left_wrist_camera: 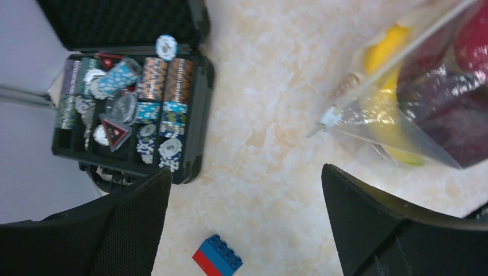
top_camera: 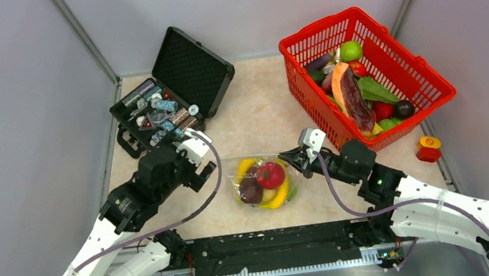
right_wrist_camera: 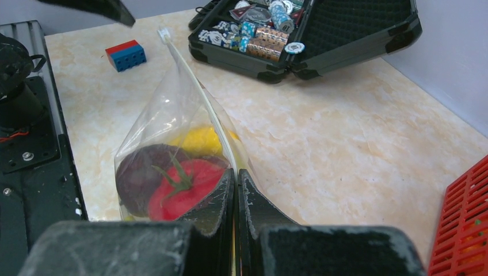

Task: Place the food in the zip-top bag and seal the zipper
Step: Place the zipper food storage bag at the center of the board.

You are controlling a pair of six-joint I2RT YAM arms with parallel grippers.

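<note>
Right fingers (right_wrist_camera: 214, 198) pinch zipper (right_wrist_camera: 202, 100) (food (right_wrist_camera: 183, 185) inside) — left fingers (left_wrist_camera: 132, 230) splayed.

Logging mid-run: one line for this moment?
left gripper open, empty | right gripper shut on zipper | food inside zip-top bag

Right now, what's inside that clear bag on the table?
The zip-top bag holds a red tomato, a dark purple piece, yellow bananas and a sliver of green. Whatever lies beneath them is covered, and crinkled plastic blurs the shapes.
</note>
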